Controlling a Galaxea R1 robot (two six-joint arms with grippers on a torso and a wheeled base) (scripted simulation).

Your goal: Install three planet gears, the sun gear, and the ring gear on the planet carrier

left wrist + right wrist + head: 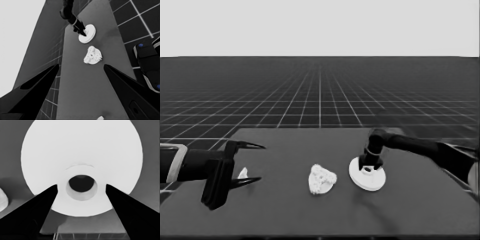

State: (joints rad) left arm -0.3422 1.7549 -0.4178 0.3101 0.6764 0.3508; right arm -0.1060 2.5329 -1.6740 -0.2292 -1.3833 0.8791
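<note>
the right hand [370, 169] comes in from the right side of the desk [285, 215] and stands over the larger round part [367, 175], pointing down at its raised middle. in the right wrist view its two fingers [37, 207] are spread apart on either side of the raised collar and the dark centre hole of that part [82, 157] — whether the tips touch the collar cannot be told, and nothing is gripped between them. the larger round part lies flat on the desk, right of centre.

just left of it, near but not touching, sits a lumpy white cluster [322, 179]: the smaller round part with toothed gears heaped on it. the left wrist view shows the same cluster [92, 55] with bumpy, toothed edges and a small dark hole, lying between the larger round part [87, 33] and the camera. how many gears sit on it cannot be counted.

the left hand [252, 162] waits at the left end of the desk, fingers wide apart and holding nothing. a thin white piece [243, 173] lies on the desk beneath the fingers — it is not held.
</note>
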